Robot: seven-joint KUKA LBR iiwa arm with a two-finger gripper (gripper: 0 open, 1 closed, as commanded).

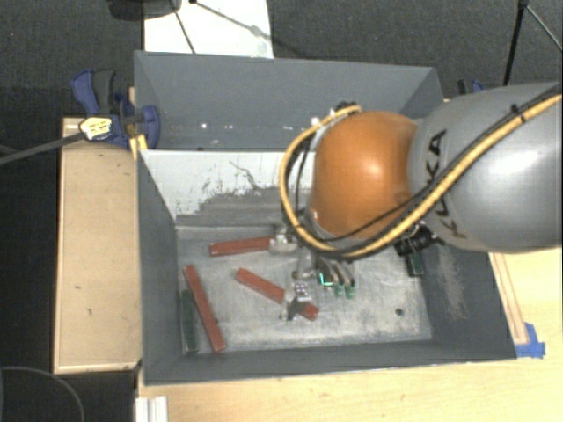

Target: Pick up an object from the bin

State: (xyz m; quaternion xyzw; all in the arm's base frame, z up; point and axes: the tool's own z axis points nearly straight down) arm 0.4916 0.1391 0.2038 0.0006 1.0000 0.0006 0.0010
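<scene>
So from my seat at the remote station: the arm [501, 183] is in from the right, with its orange cover [361, 178] hanging over the middle of the bin [158, 236] and yellow and black cables [295, 218] looped round it. The gripper [302, 304] is down low at the bin floor, right at the lower right end of a short red-brown stick [258, 284] that lies slanted near the centre. A bit of the same red pokes out just to the right of the gripper, so it looks like it's on or around that end. I honestly can't tell from this angle whether the gripper is open or closed. A second red-brown stick [239, 247] lies nearly level closer to the back wall, apart from the first. Over on the left a longer red-brown stick [203, 309] lies slanted, with a dark stick [187, 322] right beside it along the left wall. Those two are well apart from the gripper.
</scene>
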